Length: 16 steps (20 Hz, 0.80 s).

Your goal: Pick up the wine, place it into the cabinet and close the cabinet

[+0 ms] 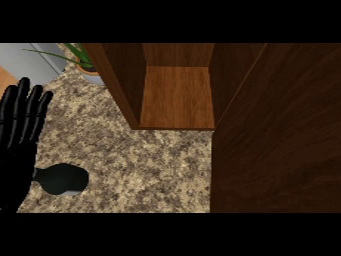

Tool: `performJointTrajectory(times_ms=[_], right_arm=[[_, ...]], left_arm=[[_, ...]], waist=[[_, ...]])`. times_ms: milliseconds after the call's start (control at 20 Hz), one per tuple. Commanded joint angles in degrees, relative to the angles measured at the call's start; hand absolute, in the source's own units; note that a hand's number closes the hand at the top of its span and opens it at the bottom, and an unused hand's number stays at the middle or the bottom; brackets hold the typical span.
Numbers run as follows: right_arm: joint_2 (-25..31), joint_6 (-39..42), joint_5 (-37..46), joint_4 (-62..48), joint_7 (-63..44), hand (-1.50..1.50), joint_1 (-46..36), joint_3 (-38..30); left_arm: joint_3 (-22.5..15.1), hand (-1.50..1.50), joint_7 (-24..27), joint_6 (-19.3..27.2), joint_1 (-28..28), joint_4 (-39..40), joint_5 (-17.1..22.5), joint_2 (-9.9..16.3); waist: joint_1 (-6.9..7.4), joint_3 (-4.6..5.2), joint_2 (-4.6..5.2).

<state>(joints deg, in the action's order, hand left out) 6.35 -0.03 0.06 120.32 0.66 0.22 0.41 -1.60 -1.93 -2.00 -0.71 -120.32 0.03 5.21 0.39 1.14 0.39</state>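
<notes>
Right of your left hand's fingertips (27,92) the speckled counter (143,165) is bare up to the cabinet (177,100). Its open bay faces you, shelf bare. The open door (284,140) walls off everything further right. Below the fingers, the dark wine bottle (64,179) sits beside your palm. A potted plant (84,62) blocks the corner beyond the fingertips.

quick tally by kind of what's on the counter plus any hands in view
wine bottle: 1
cabinet, door open: 1
potted plant: 1
left hand, open, at the left edge: 1
total: 4
</notes>
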Motion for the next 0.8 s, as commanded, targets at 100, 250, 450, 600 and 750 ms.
performJointTrajectory(times_ms=[100,250,450,600,750], right_arm=[[-0.14,-0.07,0.36,3.3,-0.38,-1.5,2.85,0.2],[-0.84,-0.83,-0.02,5.17,-1.73,-1.5,4.44,0.25],[-2.33,3.81,-7.37,7.94,-8.21,-1.5,7.83,7.36],[-2.83,2.72,-6.88,14.99,-11.96,-1.5,11.54,10.54],[-1.02,1.95,-7.56,20.03,-18.21,-1.5,10.27,9.98]], left_arm=[[4.2,-1.5,4.76,-15.62,0.7,0.65,17.31,7.14],[1.11,-1.5,5.71,-26.8,1.72,-0.86,26.32,11.1],[2.75,-1.5,-1.66,-33.76,7.8,1.42,40.67,17.11],[6.82,-1.5,-2.5,-39.52,11.19,2.15,50.96,23.59],[12.67,-1.5,-5.5,-40.25,11.93,1.73,63.41,31.45]], waist=[[-0.7,-0.97,-0.54],[-1.15,-0.78,-1.01],[0.05,-0.95,-0.91],[-0.26,-1.0,-0.95],[0.03,-1.09,-0.74]])
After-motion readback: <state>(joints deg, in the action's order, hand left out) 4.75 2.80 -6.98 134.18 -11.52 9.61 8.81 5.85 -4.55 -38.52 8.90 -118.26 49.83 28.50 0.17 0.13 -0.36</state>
